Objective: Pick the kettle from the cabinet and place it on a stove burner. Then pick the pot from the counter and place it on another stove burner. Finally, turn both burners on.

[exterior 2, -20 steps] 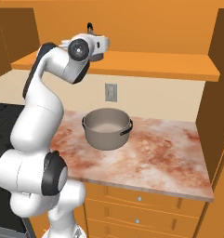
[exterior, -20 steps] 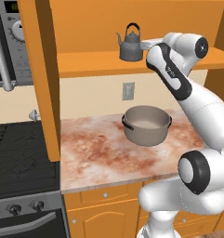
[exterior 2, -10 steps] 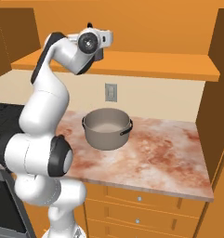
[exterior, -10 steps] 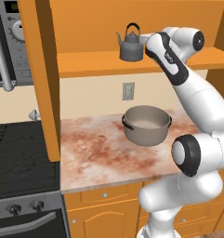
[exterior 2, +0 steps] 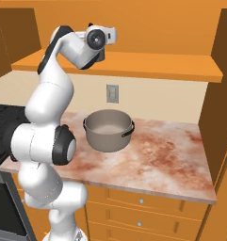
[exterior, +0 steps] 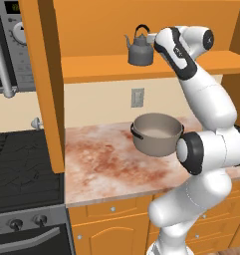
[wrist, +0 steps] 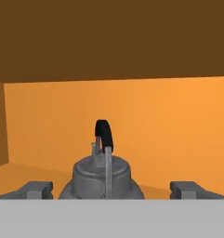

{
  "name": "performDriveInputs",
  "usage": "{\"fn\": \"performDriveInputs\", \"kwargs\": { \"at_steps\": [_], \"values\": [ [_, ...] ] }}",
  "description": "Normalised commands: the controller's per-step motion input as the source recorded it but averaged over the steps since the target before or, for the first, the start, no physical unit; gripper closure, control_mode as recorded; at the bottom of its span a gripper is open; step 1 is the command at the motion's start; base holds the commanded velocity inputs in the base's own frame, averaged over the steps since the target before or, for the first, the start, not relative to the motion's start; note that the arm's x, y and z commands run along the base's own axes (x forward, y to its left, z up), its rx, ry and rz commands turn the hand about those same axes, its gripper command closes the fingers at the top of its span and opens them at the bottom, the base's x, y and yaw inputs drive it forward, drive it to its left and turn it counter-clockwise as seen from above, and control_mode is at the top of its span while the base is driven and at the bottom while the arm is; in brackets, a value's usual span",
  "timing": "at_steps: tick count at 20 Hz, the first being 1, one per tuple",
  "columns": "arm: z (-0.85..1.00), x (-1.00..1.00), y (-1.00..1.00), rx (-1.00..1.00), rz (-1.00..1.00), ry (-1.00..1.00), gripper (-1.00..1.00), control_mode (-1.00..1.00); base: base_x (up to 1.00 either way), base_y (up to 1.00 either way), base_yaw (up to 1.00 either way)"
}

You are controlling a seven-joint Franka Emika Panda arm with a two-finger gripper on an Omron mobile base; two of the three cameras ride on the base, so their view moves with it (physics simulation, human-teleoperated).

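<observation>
1. Hand view centres the small dark grey metal kettle point(wrist: 102, 179), upright on the orange wooden cabinet point(wrist: 132, 121) shelf.
2. Two-finger gripper point(wrist: 112, 189) straddles it with jaws wide apart, empty, apparently lined up for grasping.
3. Below the kettle, the large grey-beige pot point(exterior: 156, 133) waits.

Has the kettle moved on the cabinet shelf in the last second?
No. The kettle sits at the same spot on the cabinet shelf, above the wall outlet.

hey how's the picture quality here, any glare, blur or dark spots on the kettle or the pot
Left base view: sharp, evenly lit; kettle reads clearly against the orange cabinet; pot casts no visible shadow on the counter. Right base view: crisp, no glare. Hand view: kettle is softer-edged, cabinet's upper part sits in dark brown shade; open tool frames it.
</observation>
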Motion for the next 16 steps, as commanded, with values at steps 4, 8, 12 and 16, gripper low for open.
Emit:
{"fn": "performDriveInputs", "kwargs": {
  "at_steps": [4,8,12,16],
  "values": [
    [0.00,0.29,0.00,0.00,0.04,0.00,-1.00,-1.00,0.00,0.00,0.00],
    [0.00,0.30,0.00,0.00,0.05,0.00,-1.00,-1.00,0.00,0.00,0.00],
    [0.00,0.29,0.00,0.00,0.04,0.00,-1.00,-1.00,0.00,0.00,0.00],
    [0.00,0.12,0.08,0.00,0.04,0.00,-1.00,-1.00,0.00,0.00,0.00]
  ]
}}
